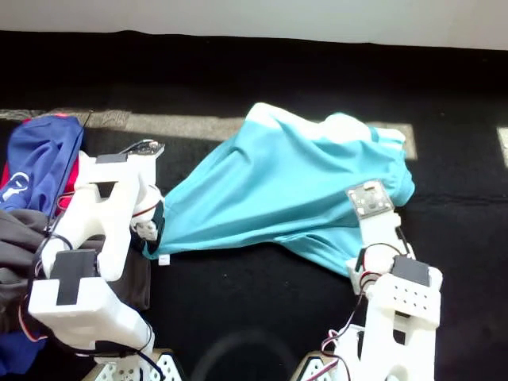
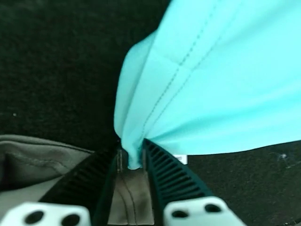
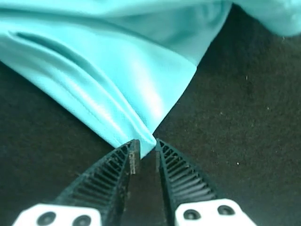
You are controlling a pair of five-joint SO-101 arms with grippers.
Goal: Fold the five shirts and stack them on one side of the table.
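Over the worktop (image 1: 262,294), our left fingers (image 2: 164,162) and right fingers (image 3: 181,169) barely pinch the shirt (image 1: 286,190); tension could slip it free.

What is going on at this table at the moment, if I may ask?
Two robot arms hold a turquoise shirt that lies rumpled on the black table. The left tool pinches a bunched edge of it; the right tool grips a corner at the other side. It is not yet folded. A blue shirt and a grey shirt lie heaped beside the left arm.
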